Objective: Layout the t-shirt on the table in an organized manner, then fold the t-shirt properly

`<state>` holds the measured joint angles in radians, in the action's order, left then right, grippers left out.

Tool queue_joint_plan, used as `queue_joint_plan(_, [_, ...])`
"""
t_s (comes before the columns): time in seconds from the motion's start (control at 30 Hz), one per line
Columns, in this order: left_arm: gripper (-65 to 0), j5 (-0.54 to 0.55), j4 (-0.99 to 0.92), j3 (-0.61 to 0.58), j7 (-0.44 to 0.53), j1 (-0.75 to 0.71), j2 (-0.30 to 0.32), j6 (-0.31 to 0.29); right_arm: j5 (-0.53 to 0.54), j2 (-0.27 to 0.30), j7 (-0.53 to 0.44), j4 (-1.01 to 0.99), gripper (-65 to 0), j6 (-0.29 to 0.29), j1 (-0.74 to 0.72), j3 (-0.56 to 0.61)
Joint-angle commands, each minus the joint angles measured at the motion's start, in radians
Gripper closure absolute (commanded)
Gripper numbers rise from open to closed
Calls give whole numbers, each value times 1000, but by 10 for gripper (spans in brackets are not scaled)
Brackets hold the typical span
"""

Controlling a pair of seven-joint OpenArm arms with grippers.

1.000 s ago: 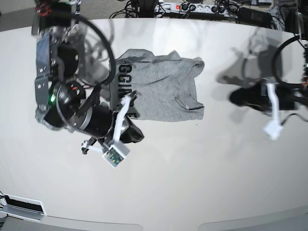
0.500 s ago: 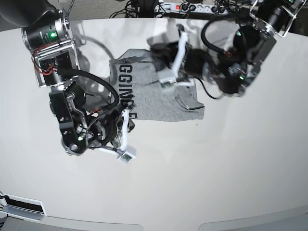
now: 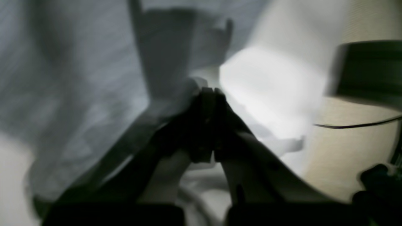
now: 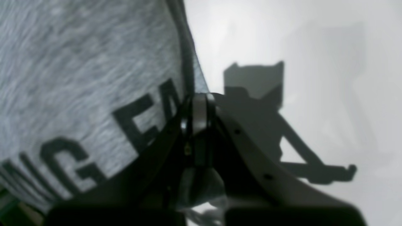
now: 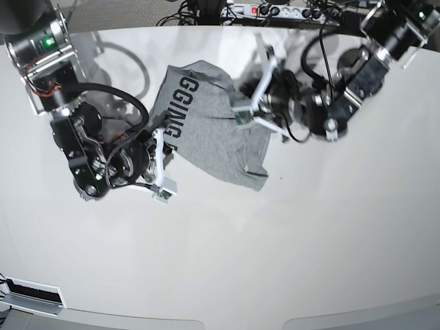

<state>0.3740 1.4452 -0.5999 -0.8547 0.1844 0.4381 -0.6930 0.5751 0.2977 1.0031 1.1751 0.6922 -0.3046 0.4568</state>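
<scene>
Both tools pinch the grey t-shirt [image 5: 210, 134], right tool [image 4: 199, 108] at the lettered hem, left tool [image 3: 209, 94] on the opposite edge, above the white tabletop [image 5: 309, 240]; uneven pulling could bunch the cloth

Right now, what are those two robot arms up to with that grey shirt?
Both arms are handling a grey t-shirt on a big white table. The right gripper is pinched shut on the shirt's edge beside the black lettering, and the left gripper is closed on the fabric on the opposite side. Between them the shirt is bunched and skewed at an angle, with one corner trailing down toward the tabletop. It is not spread flat, but is already partly folded.
</scene>
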Motion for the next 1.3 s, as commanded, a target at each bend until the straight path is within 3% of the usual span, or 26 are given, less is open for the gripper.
queue_joint_plan(0.0, [0,15,-12,5,36,38,2,-5,34,19,5,33,0,6,-7,-5])
queue_joint_plan(0.13, [0,6,-127,5,129,109,-8,1,134,61,39,120,0,-1,64,-13])
queue_joint_plan(0.37, [0,-131,-226,5,266,174,-44,114,209,67,61,334,0,-46,232,-113])
queue_joint_plan(0.47, [0,-137,-225,5,270,198,-45,160,209,62,60,423,0,-46,294,-170])
queue_joint_plan(0.57, [0,-114,-219,6,217,223,-45,159,202,62,60,493,0,-46,332,-230])
queue_joint_plan(0.73, [0,61,-117,50,14,231,-33,159,230,63,64,542,0,-82,346,-357])
queue_joint_plan(0.8, [0,177,-55,109,-54,224,-18,137,282,63,71,555,0,-68,347,-412])
queue_joint_plan(0.87, [0,328,6,186,-98,205,9,98,397,63,105,567,0,6,355,-468])
queue_joint_plan(0.97, [0,556,68,335,-177,132,39,1,666,62,210,593,0,6,391,-561])
queue_joint_plan(1.07, [0,706,121,472,-219,14,45,-5,842,60,335,629,0,6,440,-641])
queue_joint_plan(1.13, [0,772,162,543,-255,-61,46,-5,908,59,393,659,0,6,472,-692])
queue_joint_plan(1.27, [0,869,289,659,-314,-204,72,-5,908,42,393,760,0,6,551,-790])
